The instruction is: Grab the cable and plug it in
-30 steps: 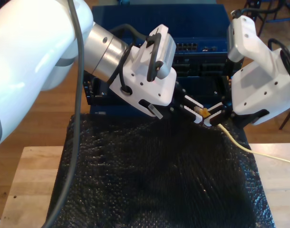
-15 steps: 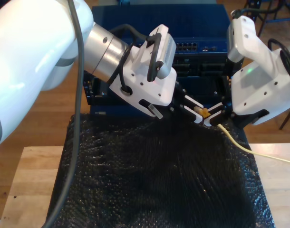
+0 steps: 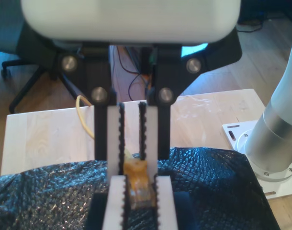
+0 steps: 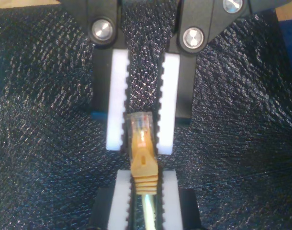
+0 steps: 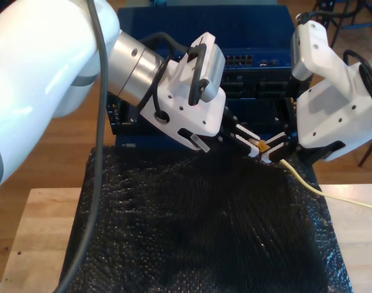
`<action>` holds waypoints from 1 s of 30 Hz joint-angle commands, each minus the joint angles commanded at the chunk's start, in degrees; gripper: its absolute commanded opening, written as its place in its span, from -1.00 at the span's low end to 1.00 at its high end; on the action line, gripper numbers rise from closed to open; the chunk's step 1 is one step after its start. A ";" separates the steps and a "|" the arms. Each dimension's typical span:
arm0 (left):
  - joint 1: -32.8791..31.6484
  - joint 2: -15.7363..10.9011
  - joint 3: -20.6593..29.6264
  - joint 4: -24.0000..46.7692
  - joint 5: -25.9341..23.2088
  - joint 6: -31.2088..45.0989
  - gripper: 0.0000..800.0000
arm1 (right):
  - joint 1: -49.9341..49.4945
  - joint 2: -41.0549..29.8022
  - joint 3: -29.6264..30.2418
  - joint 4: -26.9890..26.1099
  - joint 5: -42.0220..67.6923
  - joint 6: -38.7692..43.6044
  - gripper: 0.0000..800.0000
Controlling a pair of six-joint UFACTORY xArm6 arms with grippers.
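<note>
Handover, seemingly: my second gripper (image 5: 274, 150) clamps its fingers on the cable (image 5: 308, 186) behind the boot (image 4: 144, 168), steadying the plug (image 4: 139, 130) for my first gripper (image 5: 250, 144), whose fingers pinch it.

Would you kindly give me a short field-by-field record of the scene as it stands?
cable: plug end held between both grippers, the rest trailing toward the exterior view's right
my second gripper: shut on the cable's orange boot
my first gripper: pads on either side of the clear plug; contact unclear
beneath: black mat
behind: blue rack with ports; cable not plugged in
</note>
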 joint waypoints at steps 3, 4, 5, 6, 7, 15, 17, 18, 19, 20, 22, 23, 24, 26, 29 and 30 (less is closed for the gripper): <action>0.09 0.00 -0.09 0.00 0.00 0.00 -0.99 | 0.00 0.00 0.00 0.00 0.09 0.00 -0.81; 0.09 0.00 -0.09 0.00 0.00 0.00 -0.99 | 0.00 0.00 0.00 0.00 0.09 0.00 -0.70; 0.09 0.00 -0.09 0.00 0.00 0.00 -0.99 | 0.00 0.00 0.00 0.00 0.18 0.00 -0.55; 0.09 0.00 -0.09 0.00 0.00 0.00 -0.99 | 0.09 0.00 -0.09 0.00 0.35 0.00 -0.43; 0.09 0.00 -0.09 0.00 0.00 0.00 -0.99 | 0.09 0.00 -0.09 0.00 0.62 0.09 -0.33; 1.93 0.09 -0.44 -3.69 0.53 0.00 -0.99 | -0.26 0.00 -0.44 0.00 1.14 1.32 0.26; 2.46 0.09 -0.53 -4.57 0.62 0.00 -0.99 | -0.35 0.00 -0.79 -0.09 1.14 1.32 0.43; 2.55 0.09 -0.53 -4.75 0.70 0.00 -0.99 | -0.44 0.00 -1.05 -0.09 1.14 1.14 0.52; 2.55 0.09 -0.53 -4.75 0.62 0.00 -0.99 | -0.44 0.00 -1.32 -0.09 1.14 1.05 0.64; 2.55 0.09 -0.53 -4.66 0.62 0.00 -0.99 | -0.44 0.00 -1.41 -0.18 1.14 0.88 0.81; 2.55 0.18 -0.53 -4.66 0.62 0.00 -0.99 | -0.44 0.00 -1.58 -0.18 1.05 -0.09 0.99; 2.55 0.18 -0.53 -4.66 0.62 0.00 -0.99 | -0.44 0.00 -1.67 -0.26 0.97 -0.97 0.99; 2.55 0.18 -0.44 -4.66 0.62 0.00 -0.99 | -0.53 -0.09 -1.76 -0.26 0.79 -1.93 0.99; 2.64 0.18 -0.44 -4.66 0.70 0.00 -0.99 | -0.44 -0.35 -2.29 -0.35 0.70 -3.52 0.99; 2.64 0.18 -0.35 -4.57 0.62 -0.09 -0.99 | -0.53 -0.35 -2.37 -0.26 0.62 -3.87 0.99; 2.64 0.26 -0.44 -4.57 0.62 -0.09 -0.99 | -0.53 -0.35 -2.55 -0.26 0.70 -3.96 0.99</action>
